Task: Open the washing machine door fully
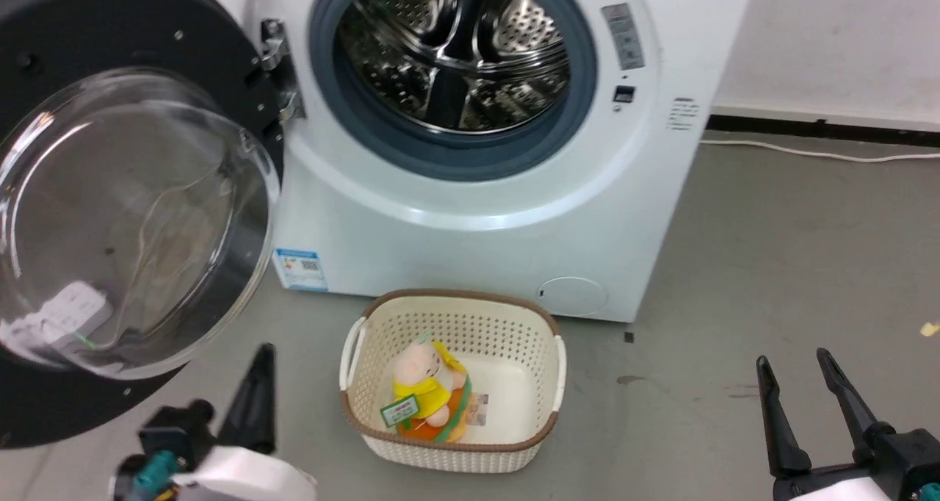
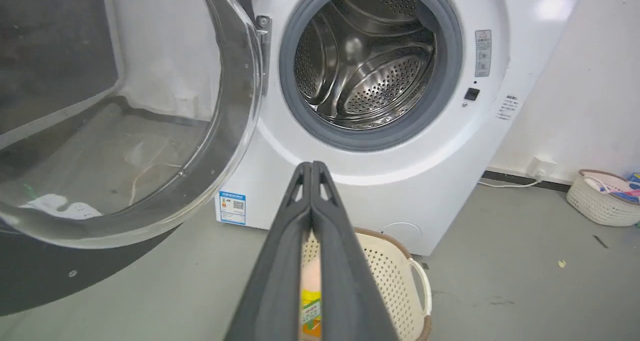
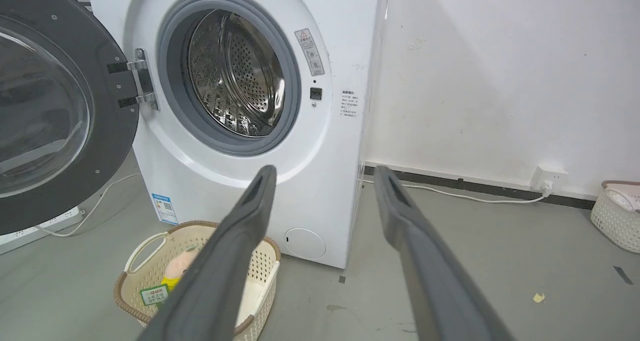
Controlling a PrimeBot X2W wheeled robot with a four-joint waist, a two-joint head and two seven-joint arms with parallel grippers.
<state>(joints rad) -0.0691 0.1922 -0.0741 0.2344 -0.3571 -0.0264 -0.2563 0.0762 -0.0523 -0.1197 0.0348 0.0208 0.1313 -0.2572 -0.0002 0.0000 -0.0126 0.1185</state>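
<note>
1. The left gripper (image 2: 311, 170), two long dark fingers on a pale forearm, has its fingers pressed together at the tips, a narrow gap nearer the base, with nothing between them. It hangs in front of the washing machine's left half, apart from it, and in its wrist view the tips point at the white panel below the drum opening.
2. The right gripper (image 1: 794, 360), of the same make, has its fingers spread apart and empty. It sits in front of the washing machine's right corner and off to the right, well short of it.
3. The big white front-loading washing machine (image 1: 477, 222) stands on a grey concrete floor (image 1: 771, 266) against a white wall (image 3: 500, 81).
4. The large round glossy black washing machine door (image 1: 73, 38) with its bulging clear glass bowl hangs from a metal hinge (image 1: 275, 67) on the machine's left side. It is swung wide out to the left, its inner face turned outward, and neither gripper touches it.
5. The grey rubber gasket (image 1: 587, 67) rings the uncovered, perforated steel drum (image 1: 455, 53).
6. On the machine's front, a blue label sticker (image 1: 299, 268) sits at the lower left and a small round hatch (image 1: 573, 295) at the lower right.
7. A cream perforated plastic basket with a brown rim (image 1: 452, 295) stands on the floor just in front of the machine, holding a pink and yellow plush toy (image 1: 426, 387).
8. A white cable (image 1: 808, 150) runs along the wall to the machine's right.
</note>
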